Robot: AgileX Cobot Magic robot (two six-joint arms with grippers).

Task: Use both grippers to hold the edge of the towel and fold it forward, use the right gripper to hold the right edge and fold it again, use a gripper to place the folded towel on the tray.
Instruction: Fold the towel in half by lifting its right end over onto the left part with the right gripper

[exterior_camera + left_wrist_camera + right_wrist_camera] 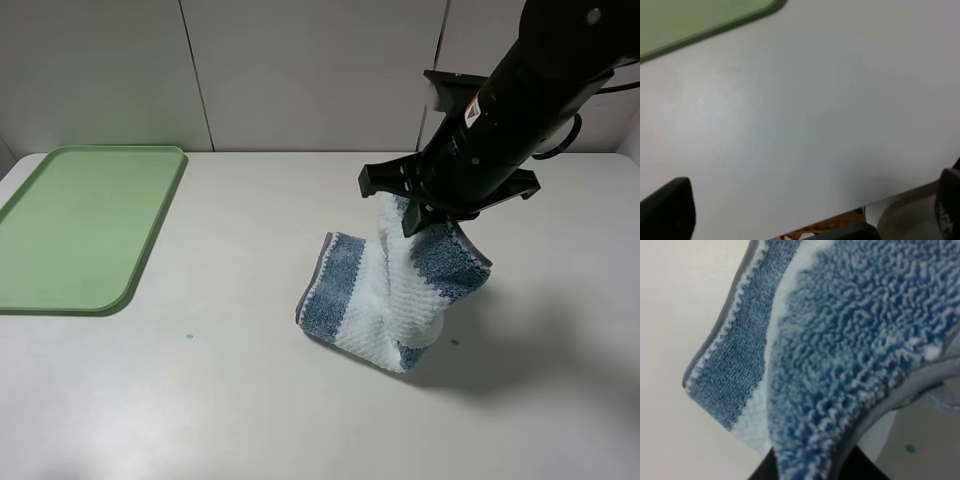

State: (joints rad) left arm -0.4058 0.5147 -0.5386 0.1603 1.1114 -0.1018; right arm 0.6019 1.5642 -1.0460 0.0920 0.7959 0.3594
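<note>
The striped towel is folded and half lifted right of the table's middle; its lower part rests on the table. My right gripper reaches down from the upper right and is shut on the towel's top edge. In the right wrist view the blue-and-white cloth fills the picture, its grey hem curves along the side, and the gripper pinches it. The green tray lies at the far left, empty. My left gripper is outside the high view; its fingers stand wide apart over bare table, near the tray's corner.
The white table stretches between the tray and the towel. Small green dots mark it in front of the tray and beside the towel. A panelled wall runs along the back edge.
</note>
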